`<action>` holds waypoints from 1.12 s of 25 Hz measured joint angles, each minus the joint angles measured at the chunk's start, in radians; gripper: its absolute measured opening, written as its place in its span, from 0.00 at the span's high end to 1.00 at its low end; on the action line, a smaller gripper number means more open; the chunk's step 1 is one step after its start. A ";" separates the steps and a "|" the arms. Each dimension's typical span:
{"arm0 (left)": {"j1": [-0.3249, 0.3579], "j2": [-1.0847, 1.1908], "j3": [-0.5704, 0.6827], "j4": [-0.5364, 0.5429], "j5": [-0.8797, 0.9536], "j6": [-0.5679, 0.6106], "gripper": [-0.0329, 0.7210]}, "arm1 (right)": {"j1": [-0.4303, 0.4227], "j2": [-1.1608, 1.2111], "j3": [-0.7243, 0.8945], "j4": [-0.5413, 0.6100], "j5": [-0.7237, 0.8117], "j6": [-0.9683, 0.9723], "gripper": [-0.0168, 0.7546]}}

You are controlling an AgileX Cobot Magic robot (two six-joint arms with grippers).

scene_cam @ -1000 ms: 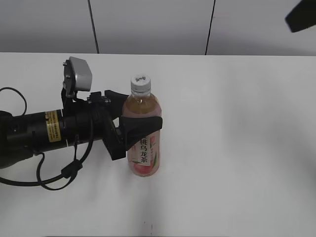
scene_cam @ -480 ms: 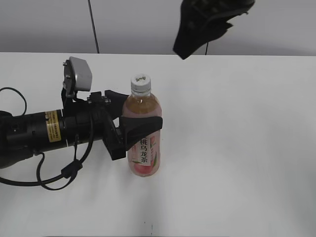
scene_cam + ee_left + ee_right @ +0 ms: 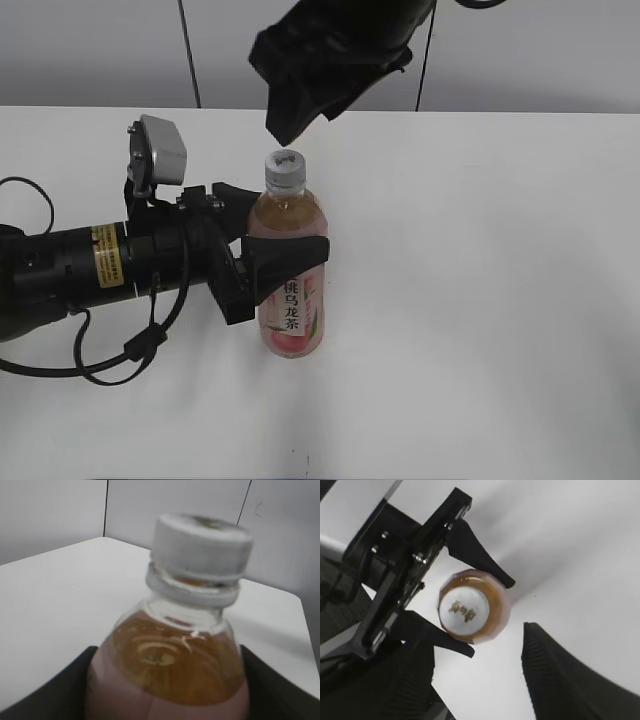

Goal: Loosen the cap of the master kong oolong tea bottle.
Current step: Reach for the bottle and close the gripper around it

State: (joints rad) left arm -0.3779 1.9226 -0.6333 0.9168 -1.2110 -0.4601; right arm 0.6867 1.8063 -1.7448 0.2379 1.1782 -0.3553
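The master kong oolong tea bottle (image 3: 290, 290) stands upright on the white table, amber-pink tea inside, pink label with black characters. Its white ribbed cap (image 3: 284, 170) with a dark mark is on the neck; it also shows in the left wrist view (image 3: 200, 547) and from above in the right wrist view (image 3: 464, 610). My left gripper (image 3: 268, 250) is shut on the bottle's body from the left, jaws either side (image 3: 165, 690). My right gripper (image 3: 300, 95) hangs above the cap, open and empty; in its own view the fingers (image 3: 477, 680) stand apart, beside the cap.
The white table (image 3: 480, 300) spreads to the right and front of the bottle. A grey wall with dark vertical seams (image 3: 190, 50) stands behind. The left arm's black body and cables (image 3: 70, 270) lie along the table at the left.
My right gripper has come in from the upper right and moved left and down, now hanging just above the cap. The left gripper and the bottle have not moved.
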 joint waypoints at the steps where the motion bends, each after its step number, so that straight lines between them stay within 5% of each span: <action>1: 0.000 0.000 0.000 0.000 0.000 0.000 0.34 | 0.004 0.012 -0.016 -0.010 -0.002 0.043 0.43; 11: 0.000 0.000 0.000 0.000 -0.001 0.000 0.34 | 0.043 0.082 -0.133 -0.125 0.033 0.355 0.43; 28: 0.000 0.000 0.000 0.000 -0.001 0.000 0.34 | 0.076 0.112 -0.128 -0.129 0.040 0.404 0.43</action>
State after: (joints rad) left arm -0.3779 1.9226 -0.6333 0.9168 -1.2121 -0.4601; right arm 0.7630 1.9178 -1.8728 0.1092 1.2186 0.0488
